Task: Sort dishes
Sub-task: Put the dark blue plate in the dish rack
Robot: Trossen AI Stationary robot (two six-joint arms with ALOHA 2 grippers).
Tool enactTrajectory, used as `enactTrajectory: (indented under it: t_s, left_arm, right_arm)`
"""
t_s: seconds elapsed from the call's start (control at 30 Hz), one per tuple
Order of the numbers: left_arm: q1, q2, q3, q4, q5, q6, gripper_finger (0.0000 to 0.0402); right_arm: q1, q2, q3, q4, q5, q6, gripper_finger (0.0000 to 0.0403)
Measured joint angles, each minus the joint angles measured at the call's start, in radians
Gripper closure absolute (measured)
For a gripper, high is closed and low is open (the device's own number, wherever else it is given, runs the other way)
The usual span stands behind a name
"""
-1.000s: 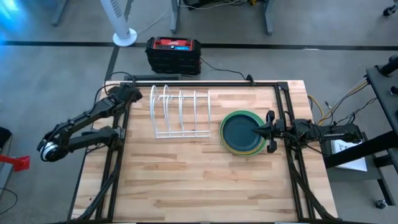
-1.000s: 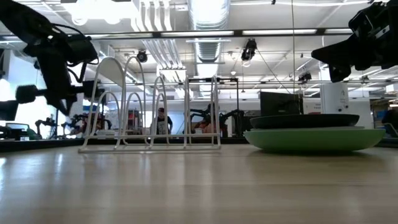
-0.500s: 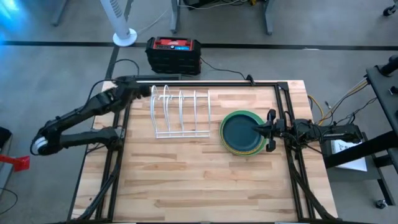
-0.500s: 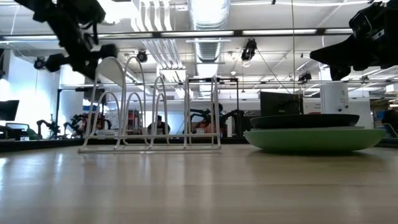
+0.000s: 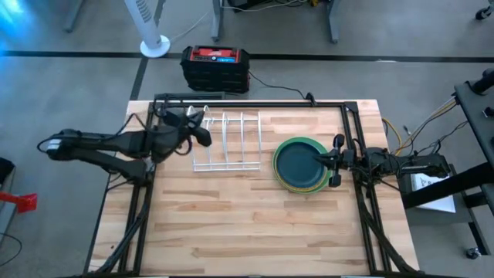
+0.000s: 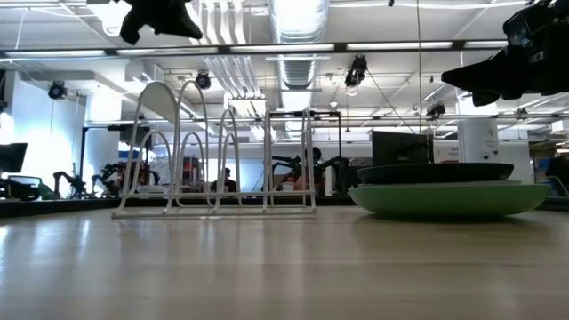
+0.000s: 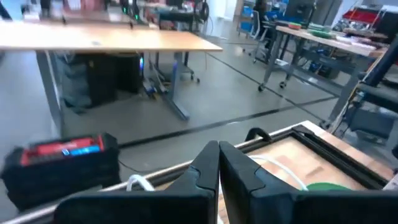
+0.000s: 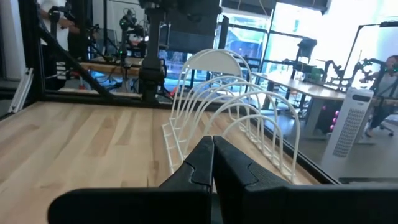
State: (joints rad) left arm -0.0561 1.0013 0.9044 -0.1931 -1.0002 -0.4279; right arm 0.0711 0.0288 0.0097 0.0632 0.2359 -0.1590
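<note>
Both claws pressed together, empty — left claw (image 5: 202,133) over rack (image 5: 225,140), right claw (image 5: 318,161) above stacked plates (image 5: 301,165).

Grey floor (image 5: 69,93), white pedestal fan (image 5: 152,31), workbenches (image 7: 106,40), and bright ceiling strip lights (image 6: 391,45).

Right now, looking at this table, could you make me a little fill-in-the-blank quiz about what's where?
1. The dark teal plate lies on top of a light ____ plate.
2. The white rack holds ____ plates.
3. The left claw hovers above the ____.
4. The right claw is over the plates, its fingers ____.

Missing words: green; no; rack; shut
</note>
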Motion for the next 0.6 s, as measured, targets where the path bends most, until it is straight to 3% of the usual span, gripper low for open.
enactTrajectory:
  t_s: [0.27,0.5,0.6]
  left_arm:
    - [-0.033,0.210,0.223,-0.009,-0.008,0.187,0.0401]
    - [-0.041,0.424,0.436,-0.079,0.046,0.213,0.0401]
    - [-0.052,0.513,0.485,-0.097,0.085,0.227,0.0402]
  right_arm:
    - [0.000,0.000,0.000,0.022,0.017,0.082,0.0403]
    - [0.000,0.000,0.044,0.011,0.079,0.230,0.0403]
    - [0.000,0.000,0.113,-0.083,0.081,0.265,0.0403]
